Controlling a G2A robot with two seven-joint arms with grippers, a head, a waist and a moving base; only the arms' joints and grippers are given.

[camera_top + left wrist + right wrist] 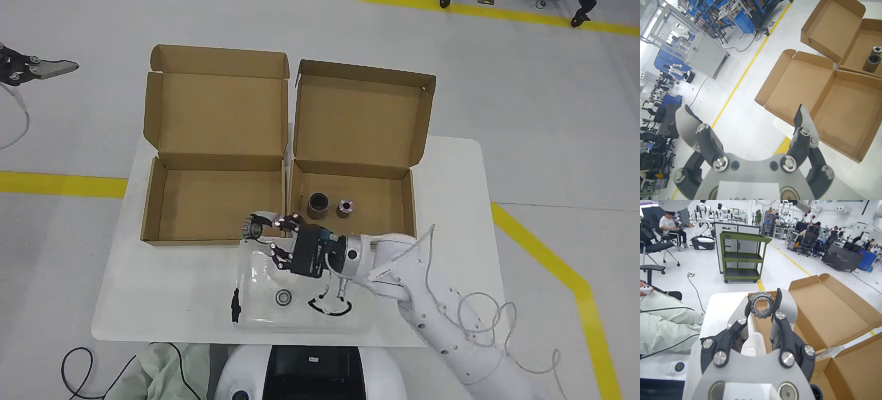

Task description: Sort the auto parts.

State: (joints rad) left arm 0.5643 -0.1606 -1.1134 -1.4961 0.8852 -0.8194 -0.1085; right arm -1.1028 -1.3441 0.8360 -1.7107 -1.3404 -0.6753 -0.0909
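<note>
Transfer in hand, judging by the top view: right gripper [266, 227] poised over the near wall of the empty box [200, 205], just beyond the clear tray [260, 310] with a small ring [284, 296] lying in it. Other box [385, 205] holding a dark sleeve [318, 204] and a bright bushing [345, 207] side by side. Left gripper [42, 68] well off the table [450, 200], out over the floor [560, 100].

Left wrist view: fingers [805, 117] spread wide, nothing between them, table edge and both boxes ahead.

Right wrist view: fingers [786, 303] pinching a bearing [762, 295] by its outer sides, bore toward the camera, above the empty box's near wall. Steel-grey, tapered, ringed with rollers; probably hard and slick. Next, likely: carry past the wall, lower, then release.
</note>
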